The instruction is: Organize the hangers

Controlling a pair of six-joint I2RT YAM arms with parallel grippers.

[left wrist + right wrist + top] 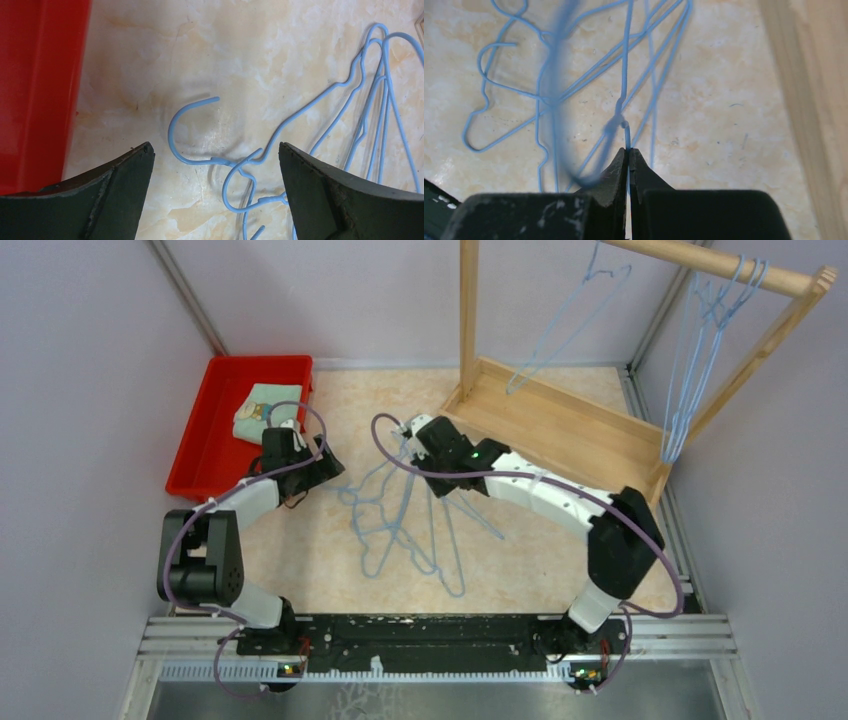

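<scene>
Loose hangers lie tangled flat on table, left of and nearer than wooden rack. Right gripper pinched tight on hanger wire at the pile's rack side. Left gripper spread wide above hook ends, further left of rack. Red tray far left of rack. On rack rail: single hanger at left, hanging bunch at right.

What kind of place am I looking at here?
Probably a robot lab test cell staged for laundry: plain partition walls, two arms on a metal rail, a wooden clothes rack and wire hangers.
</scene>
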